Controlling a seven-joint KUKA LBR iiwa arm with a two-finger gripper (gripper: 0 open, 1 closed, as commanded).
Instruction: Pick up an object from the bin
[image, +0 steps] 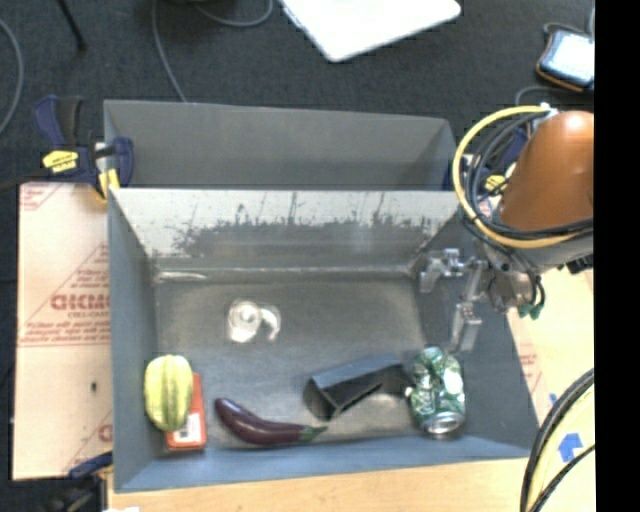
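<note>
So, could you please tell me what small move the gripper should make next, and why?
Probably lower a little toward the crushed green can in the bin's near right corner. It is the thing nearest the gripper, which hangs just beyond it. The black box and the rest lie farther left.

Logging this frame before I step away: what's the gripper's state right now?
Gripper: cannot be told whether open or closed; it is near the crushed green can.
</note>
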